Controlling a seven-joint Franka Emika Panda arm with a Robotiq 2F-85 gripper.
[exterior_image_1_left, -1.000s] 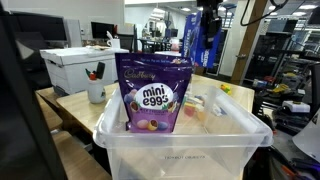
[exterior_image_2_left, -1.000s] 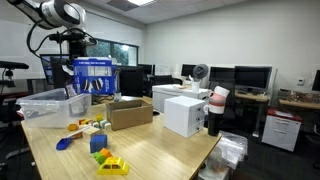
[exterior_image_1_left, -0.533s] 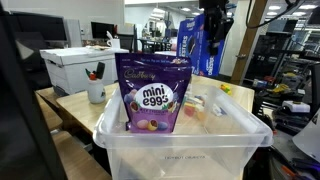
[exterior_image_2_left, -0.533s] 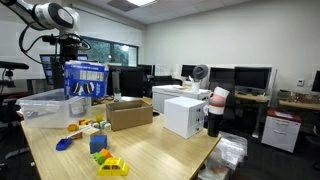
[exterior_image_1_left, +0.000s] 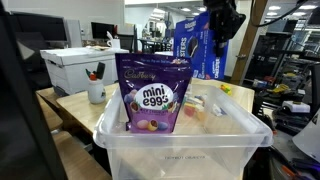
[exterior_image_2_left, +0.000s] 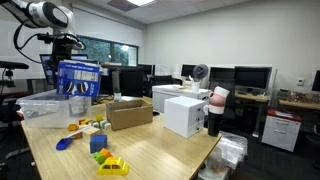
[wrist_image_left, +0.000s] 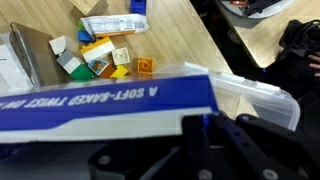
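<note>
My gripper (exterior_image_1_left: 214, 42) is shut on a blue soft-baked cookie package (exterior_image_1_left: 194, 47) and holds it in the air behind a clear plastic bin (exterior_image_1_left: 180, 142). A purple mini eggs bag (exterior_image_1_left: 152, 95) stands upright in the near part of that bin. In an exterior view the blue package (exterior_image_2_left: 79, 80) hangs under the gripper (exterior_image_2_left: 66, 60), above the clear bin (exterior_image_2_left: 45, 106) at the table's far end. The wrist view shows the package (wrist_image_left: 100, 100) lying across the frame with my gripper (wrist_image_left: 192, 122) clamped on its edge, and the bin's rim (wrist_image_left: 262, 90) lies below.
A white box (exterior_image_1_left: 75, 65) and a cup of pens (exterior_image_1_left: 96, 92) stand beside the bin. On the wooden table are a cardboard box (exterior_image_2_left: 130, 112), a white box (exterior_image_2_left: 185, 115) and several coloured toy blocks (exterior_image_2_left: 100, 145), the blocks (wrist_image_left: 100, 55) also in the wrist view.
The gripper has carried the blue package sideways and a little lower, closer over the clear bin. It stays shut on the package throughout.
</note>
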